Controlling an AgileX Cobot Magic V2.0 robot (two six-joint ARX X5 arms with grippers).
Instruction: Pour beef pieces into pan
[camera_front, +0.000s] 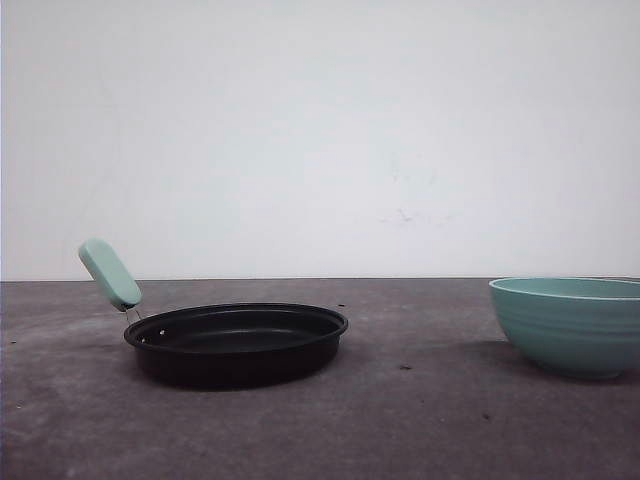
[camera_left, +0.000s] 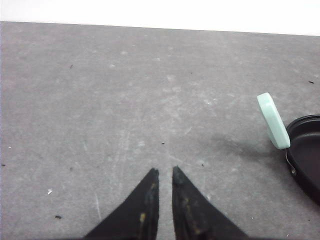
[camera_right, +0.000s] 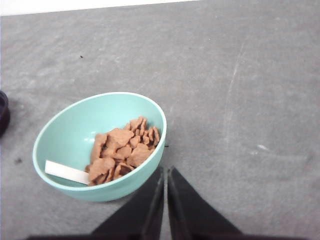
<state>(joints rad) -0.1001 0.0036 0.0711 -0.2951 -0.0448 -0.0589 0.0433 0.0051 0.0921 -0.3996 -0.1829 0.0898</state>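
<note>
The reddish-brown beef pieces (camera_right: 122, 150) are heaped in the ribbed teal bowl (camera_right: 70, 132), well apart from the shallow black pan (camera_front: 236, 342). The left gripper (camera_left: 165, 172) and right gripper (camera_right: 165, 171) are nearly closed and hold nothing. Spillage is likely if the smooth bowl rim slips when gripped.

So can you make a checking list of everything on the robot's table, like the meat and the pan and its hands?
Surface: grey table, scuffed, a few dark specks.
Beef pieces: heaped in the teal bowl, none poured yet.
Pan: black, nothing seen inside, mint-green handle angled up toward the left.
Clutter: a white strip lying in the bowl beside the beef.
Left end effector: fingers nearly together, holding nothing, over bare table near the pan handle.
Right end effector: fingers nearly together, holding nothing, beside the bowl.
Cables: nothing seen.
Surroundings: plain white wall.
</note>
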